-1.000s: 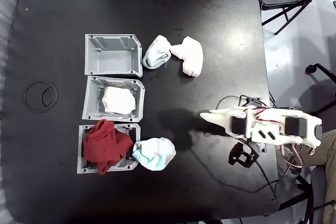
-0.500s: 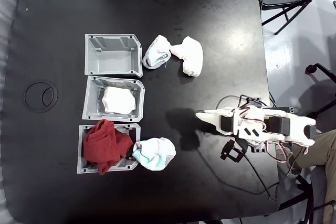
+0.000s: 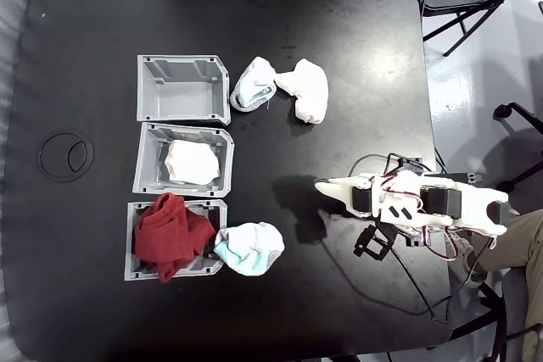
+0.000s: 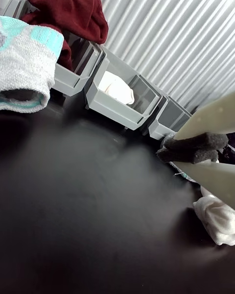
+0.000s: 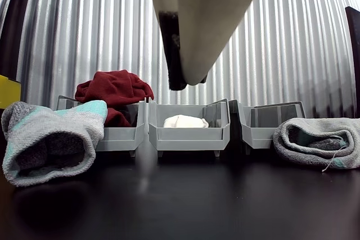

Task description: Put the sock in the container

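Note:
The plain white sock point(image 3: 191, 163) lies as a rounded lump inside the middle grey container point(image 3: 185, 130) of a row of three. The wrist view shows the sock point(image 4: 117, 87) inside the container point(image 4: 115, 110), and the other view has the sock point(image 5: 184, 121) behind the front wall of the container point(image 5: 188, 136). My gripper point(image 3: 321, 186) hovers over bare table well to the right of the bins in the fixed view, pointing at them. Its black-padded fingers point(image 4: 193, 148) are pressed together with nothing between them. The gripper point(image 5: 183, 80) hangs from the top of the other view.
A dark red cloth point(image 3: 170, 225) fills the lower bin, with a mint-trimmed sock point(image 3: 249, 247) beside it. The upper bin point(image 3: 182, 86) is empty. Two more socks point(image 3: 253, 84) point(image 3: 305, 89) lie to its right. Cables point(image 3: 399, 247) trail near the arm's base at the table's right edge.
The arm has shifted slightly, lowering the shut gripper a little. The socks and bins have stayed put.

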Available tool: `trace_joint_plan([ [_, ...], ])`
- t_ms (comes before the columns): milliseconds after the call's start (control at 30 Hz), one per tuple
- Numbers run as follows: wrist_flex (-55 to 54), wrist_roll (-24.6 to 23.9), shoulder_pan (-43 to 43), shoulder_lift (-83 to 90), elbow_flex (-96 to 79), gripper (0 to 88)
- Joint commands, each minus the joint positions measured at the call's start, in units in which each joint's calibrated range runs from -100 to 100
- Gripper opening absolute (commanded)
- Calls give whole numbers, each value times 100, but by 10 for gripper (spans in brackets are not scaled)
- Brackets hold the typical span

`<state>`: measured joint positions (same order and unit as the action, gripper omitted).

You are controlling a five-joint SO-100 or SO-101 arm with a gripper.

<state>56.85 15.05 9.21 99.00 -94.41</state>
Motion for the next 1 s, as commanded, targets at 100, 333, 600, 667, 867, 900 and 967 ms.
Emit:
trace_joint_plan([
  [100, -118, 25, 51, 42, 10, 13],
  [333, -118, 71, 154, 50, -486, 13],
  [600, -118, 100, 217, 42, -450, 13],
  [667, -118, 100, 217, 42, -450, 13],
  [867, -118, 100, 217, 42, -450, 13],
  [900, -118, 100, 217, 42, -450, 13],
  [967, -118, 100, 217, 42, -450, 13],
])
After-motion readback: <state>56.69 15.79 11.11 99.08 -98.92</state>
